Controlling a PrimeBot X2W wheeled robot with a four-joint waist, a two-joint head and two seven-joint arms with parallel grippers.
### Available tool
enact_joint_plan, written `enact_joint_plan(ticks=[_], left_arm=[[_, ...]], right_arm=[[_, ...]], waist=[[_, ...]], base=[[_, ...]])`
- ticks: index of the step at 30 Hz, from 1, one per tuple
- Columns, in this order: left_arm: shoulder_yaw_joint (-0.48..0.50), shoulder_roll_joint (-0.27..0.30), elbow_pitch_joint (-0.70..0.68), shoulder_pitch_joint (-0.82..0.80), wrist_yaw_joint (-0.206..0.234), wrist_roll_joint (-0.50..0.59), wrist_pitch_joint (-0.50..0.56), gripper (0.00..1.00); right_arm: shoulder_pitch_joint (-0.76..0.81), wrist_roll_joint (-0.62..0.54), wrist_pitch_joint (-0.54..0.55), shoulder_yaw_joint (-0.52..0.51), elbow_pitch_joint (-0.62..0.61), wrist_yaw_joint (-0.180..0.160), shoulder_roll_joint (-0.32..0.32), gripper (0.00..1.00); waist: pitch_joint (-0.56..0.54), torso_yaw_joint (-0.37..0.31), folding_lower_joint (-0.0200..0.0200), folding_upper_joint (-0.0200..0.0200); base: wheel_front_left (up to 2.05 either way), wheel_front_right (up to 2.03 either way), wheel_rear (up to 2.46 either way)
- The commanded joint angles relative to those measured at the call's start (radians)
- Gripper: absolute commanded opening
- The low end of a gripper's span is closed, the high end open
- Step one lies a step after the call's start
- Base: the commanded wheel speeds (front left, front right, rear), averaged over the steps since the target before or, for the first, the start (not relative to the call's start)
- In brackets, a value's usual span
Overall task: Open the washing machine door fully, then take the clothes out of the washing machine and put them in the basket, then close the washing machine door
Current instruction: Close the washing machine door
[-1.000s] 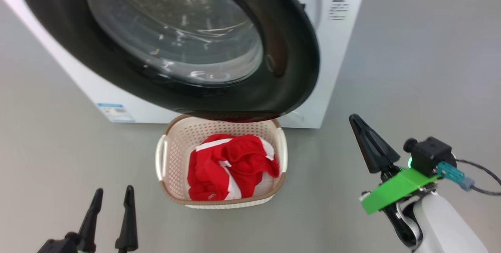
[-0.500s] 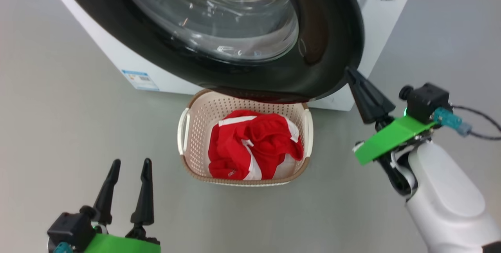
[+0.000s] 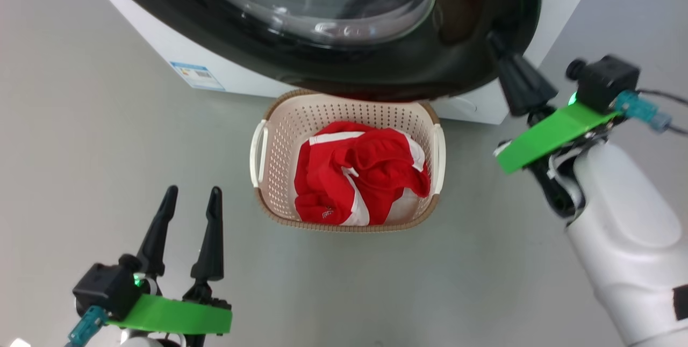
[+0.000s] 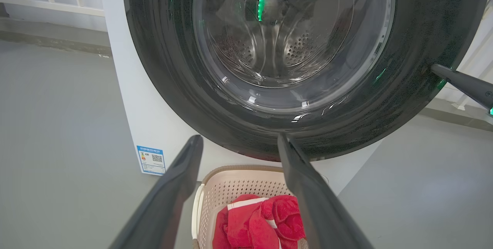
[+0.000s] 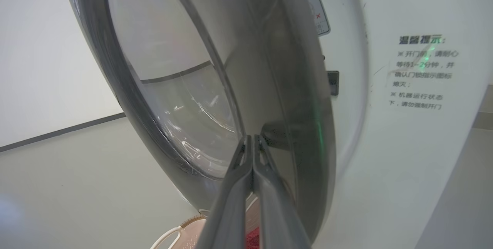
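**A:** Any writing to read?

**B:** A blue sticker (image 4: 151, 159) sits low on the washing machine (image 3: 161, 51), near the left edge of its white front. The left wrist view shows a QR code on it, but the print is too small to read. The right wrist view shows a Chinese notice (image 5: 420, 73) on the front panel, headed 温馨提示, with blurred lines beneath.

**A:** What else do the views add?

**B:** The left wrist view looks through the glass of the washing machine door (image 3: 376, 67) to the perforated drum (image 4: 304, 44). The head view shows the clothes (image 3: 360, 180) heaped in the basket (image 3: 285, 137). It stands on the grey floor (image 3: 80, 148) at the machine's foot, under the door's lower edge.

**A:** The grippers?

**B:** The left gripper (image 3: 194, 190) hangs above the floor left of the basket, jaws spread wide. The right gripper (image 5: 252, 138) has its fingers pressed together, tips at the right edge of the door's black frame. The door stands ajar.
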Motion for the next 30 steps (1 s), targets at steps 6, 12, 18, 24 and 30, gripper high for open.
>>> enact_joint_plan(ticks=[6, 12, 18, 24, 30], left_arm=[[0.018, 0.016, -0.033, -0.049, -0.003, -0.006, -0.009, 1.00], [0.003, 0.016, -0.038, -0.068, -0.003, -0.010, -0.009, 1.00], [-0.004, 0.016, -0.043, -0.083, -0.003, -0.012, -0.009, 1.00], [-0.007, 0.016, -0.042, -0.089, -0.003, -0.011, -0.009, 1.00], [-0.006, 0.016, -0.029, -0.083, -0.003, -0.014, -0.009, 1.00]], right_arm=[[-0.070, 0.009, -0.005, -0.040, -0.016, 0.001, -0.010, 0.00], [-0.110, 0.007, -0.005, -0.053, -0.011, 0.001, -0.024, 0.00], [-0.145, 0.005, -0.005, -0.084, -0.011, 0.001, -0.029, 0.00], [-0.158, -0.009, -0.005, -0.106, -0.019, 0.001, -0.021, 0.00], [-0.108, -0.016, -0.005, -0.080, -0.027, 0.001, -0.014, 0.00]], waist=[[0.045, 0.012, 0.0000, 0.0000], [0.071, 0.022, 0.0000, 0.0000], [0.090, 0.031, 0.0000, 0.0000], [0.094, 0.037, 0.0000, 0.0000], [0.069, 0.033, 0.0000, 0.0000]], base=[[0.00, 0.00, 0.00], [0.00, 0.00, 0.00], [0.00, 0.00, 0.00], [0.00, 0.00, 0.00], [0.00, 0.00, 0.00]])
